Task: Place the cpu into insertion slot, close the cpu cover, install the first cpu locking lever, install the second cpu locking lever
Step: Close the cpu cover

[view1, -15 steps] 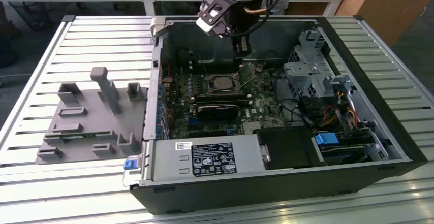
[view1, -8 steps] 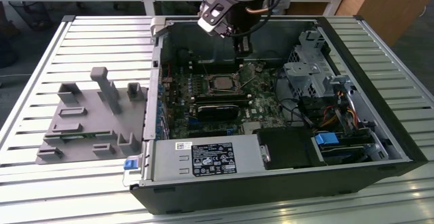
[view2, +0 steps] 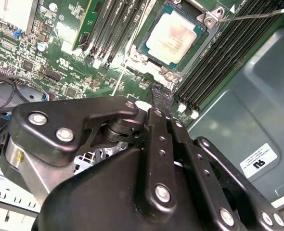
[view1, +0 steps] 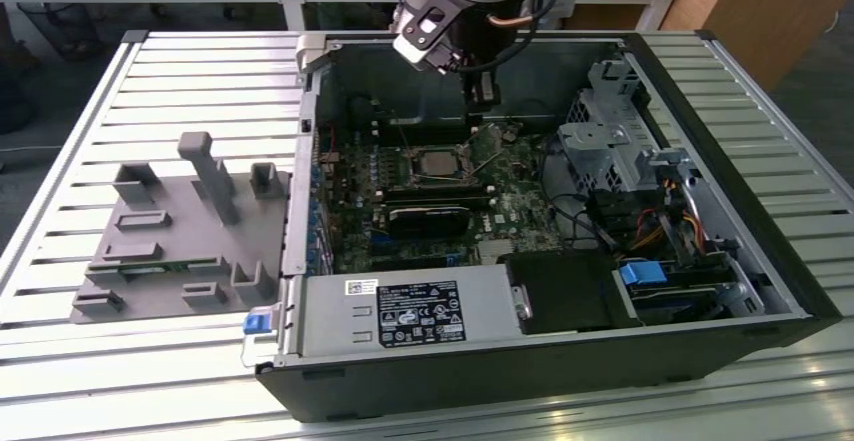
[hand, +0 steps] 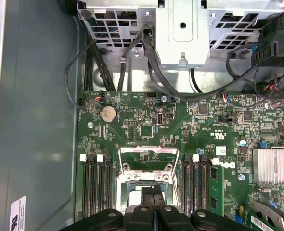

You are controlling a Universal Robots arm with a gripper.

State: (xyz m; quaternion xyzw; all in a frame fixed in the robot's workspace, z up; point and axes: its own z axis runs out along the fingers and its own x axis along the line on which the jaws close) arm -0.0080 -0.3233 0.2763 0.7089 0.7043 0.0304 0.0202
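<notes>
The cpu point(view2: 176, 36), a pale silvery square, lies flat in the insertion slot point(view1: 434, 164) on the green board. In the first wrist view the slot point(hand: 131, 191) is partly hidden by my fingers. Just beyond it, the cpu cover point(hand: 147, 155), a silvery frame with a square window, appears tilted open. A thin metal locking lever point(view2: 250, 16) sticks out from one socket corner, unlatched. My gripper point(view1: 483, 96) hangs above the board's far edge inside the case. Its black fingertips point(view2: 160, 98) are pressed together with nothing between them, close to the socket's edge.
The open case walls surround the board. A grey power supply box point(view1: 400, 311) sits at the front and a metal drive cage point(view1: 614, 141) with cables on the exterior view's right. Black memory slots point(hand: 96, 187) flank the socket. A grey fixture point(view1: 174, 231) lies outside on the slatted table.
</notes>
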